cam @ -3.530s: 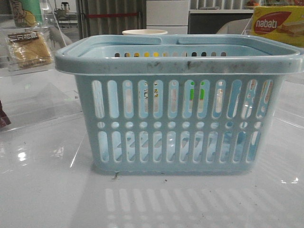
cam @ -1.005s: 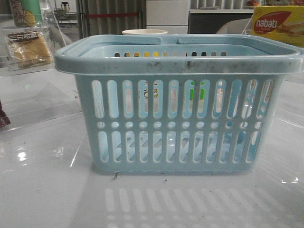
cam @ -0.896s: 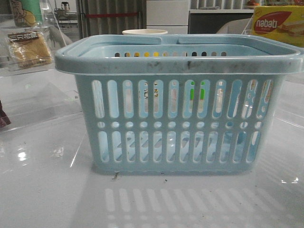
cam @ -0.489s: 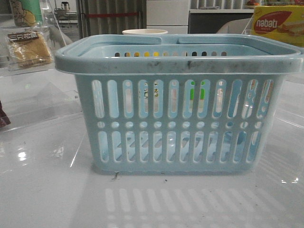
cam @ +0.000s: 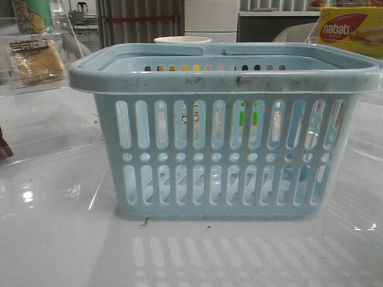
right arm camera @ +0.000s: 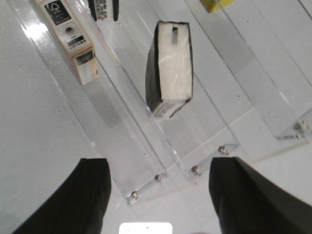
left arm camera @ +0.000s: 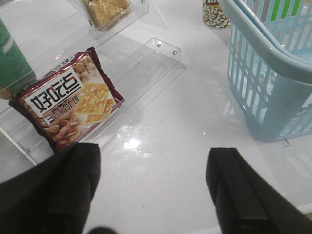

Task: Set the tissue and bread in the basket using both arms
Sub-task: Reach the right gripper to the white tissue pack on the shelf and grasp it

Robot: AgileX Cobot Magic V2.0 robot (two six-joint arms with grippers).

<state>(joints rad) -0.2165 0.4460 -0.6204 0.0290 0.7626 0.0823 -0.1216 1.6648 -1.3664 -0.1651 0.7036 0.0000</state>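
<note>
The pale blue basket stands in the middle of the table and fills the front view; its corner shows in the left wrist view. The bread, in a clear wrapper with a black label, lies on a clear shelf at far left; part of it shows in the left wrist view. The tissue, a black and white pack, stands on a clear shelf ahead of my right gripper. My left gripper hangs over bare table beside the basket. Both grippers are open and empty.
A maroon cracker packet lies on a clear shelf near my left gripper, beside a green bottle. A small beige box stands near the tissue. A yellow nabati box sits at far right. A cup stands behind the basket.
</note>
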